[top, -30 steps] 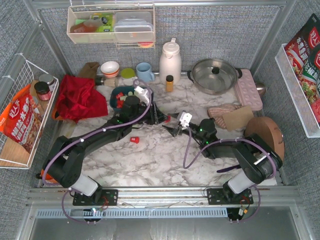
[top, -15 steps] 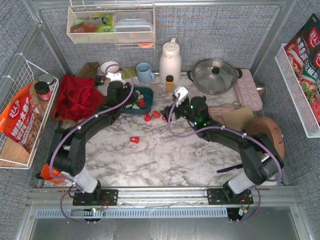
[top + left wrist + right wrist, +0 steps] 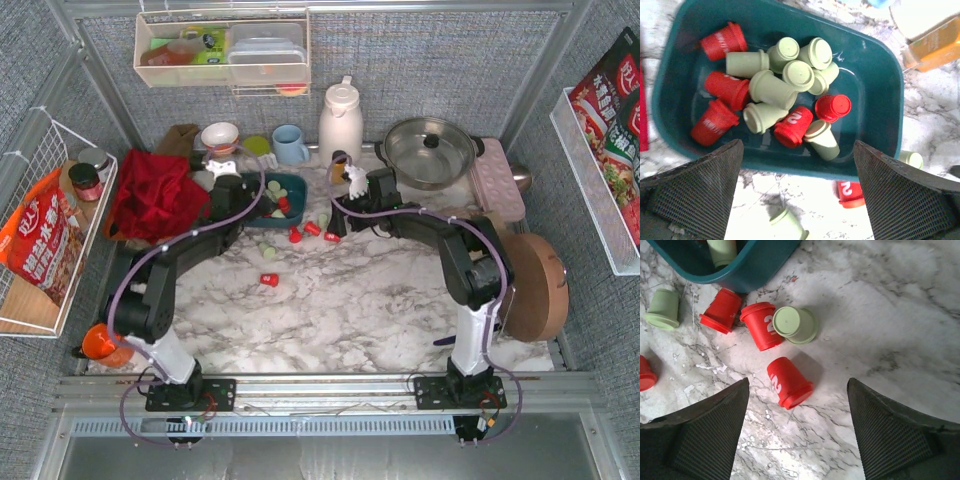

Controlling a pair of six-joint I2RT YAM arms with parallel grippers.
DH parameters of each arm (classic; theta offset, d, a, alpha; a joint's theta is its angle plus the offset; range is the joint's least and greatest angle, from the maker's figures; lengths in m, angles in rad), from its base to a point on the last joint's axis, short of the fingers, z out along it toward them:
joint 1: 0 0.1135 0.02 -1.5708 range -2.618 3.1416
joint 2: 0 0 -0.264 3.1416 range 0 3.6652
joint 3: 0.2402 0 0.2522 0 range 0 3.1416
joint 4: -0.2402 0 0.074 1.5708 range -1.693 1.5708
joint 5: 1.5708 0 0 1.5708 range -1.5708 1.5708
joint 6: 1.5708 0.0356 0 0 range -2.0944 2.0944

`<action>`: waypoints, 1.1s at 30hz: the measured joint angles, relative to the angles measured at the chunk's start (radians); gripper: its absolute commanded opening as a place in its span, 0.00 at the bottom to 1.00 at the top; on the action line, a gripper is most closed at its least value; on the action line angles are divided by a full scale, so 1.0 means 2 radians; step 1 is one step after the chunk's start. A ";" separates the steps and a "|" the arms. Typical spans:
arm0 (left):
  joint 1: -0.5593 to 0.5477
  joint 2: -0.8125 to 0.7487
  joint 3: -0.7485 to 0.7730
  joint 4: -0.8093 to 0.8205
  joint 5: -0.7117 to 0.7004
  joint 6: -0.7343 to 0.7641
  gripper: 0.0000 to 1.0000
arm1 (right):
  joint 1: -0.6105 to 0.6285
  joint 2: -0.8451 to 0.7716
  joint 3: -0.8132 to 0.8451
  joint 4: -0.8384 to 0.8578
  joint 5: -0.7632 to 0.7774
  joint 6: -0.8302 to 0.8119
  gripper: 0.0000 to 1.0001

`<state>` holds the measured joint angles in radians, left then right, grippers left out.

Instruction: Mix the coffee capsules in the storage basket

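Note:
The dark teal storage basket sits at the back centre and holds several red and mint green coffee capsules, jumbled together. My left gripper hovers open at the basket's near wall with nothing between its fingers. Loose capsules lie on the marble beside the basket: red and mint. My right gripper stands open over a red capsule on its side, without touching it. A red capsule and a mint one lie by the basket corner.
A lone red capsule lies mid-table. Behind the basket stand a white jug, an orange bottle, a blue mug and a bowl. A red cloth lies to the left, with a steel pot and a round wooden board to the right.
Both arms have reached toward the back. The left gripper opened wide over the basket. The right gripper turned and lowered toward the loose capsules now lying beside the basket.

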<state>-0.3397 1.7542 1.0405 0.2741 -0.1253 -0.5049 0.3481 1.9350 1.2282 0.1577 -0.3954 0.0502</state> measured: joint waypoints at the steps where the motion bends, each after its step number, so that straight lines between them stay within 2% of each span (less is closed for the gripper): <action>1: 0.001 -0.017 -0.015 0.003 -0.005 0.000 0.99 | 0.000 0.010 0.008 -0.008 -0.009 0.001 0.81; 7: -0.001 -0.112 -0.098 0.043 -0.016 -0.003 0.99 | 0.001 0.052 0.047 -0.040 -0.035 0.014 0.81; 11: -0.003 -0.152 -0.138 0.052 -0.012 -0.012 0.99 | 0.014 0.062 0.070 -0.078 -0.012 0.014 0.84; 17: -0.006 -0.199 -0.179 0.065 -0.010 -0.025 0.99 | 0.073 0.051 0.076 -0.118 0.114 0.013 0.86; 22: -0.006 -0.224 -0.197 0.071 -0.011 -0.032 0.99 | 0.101 0.048 0.072 -0.137 0.235 0.063 0.86; 26: -0.006 -0.238 -0.207 0.071 -0.011 -0.032 0.99 | 0.118 0.054 0.100 -0.152 0.320 0.117 0.86; 33: -0.006 -0.260 -0.227 0.070 -0.013 -0.032 0.99 | 0.130 0.089 0.161 -0.201 0.387 0.205 0.85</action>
<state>-0.3508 1.2335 0.5865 0.4149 -0.1516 -0.5690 0.6075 2.1124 1.5497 -0.2440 0.3782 0.4599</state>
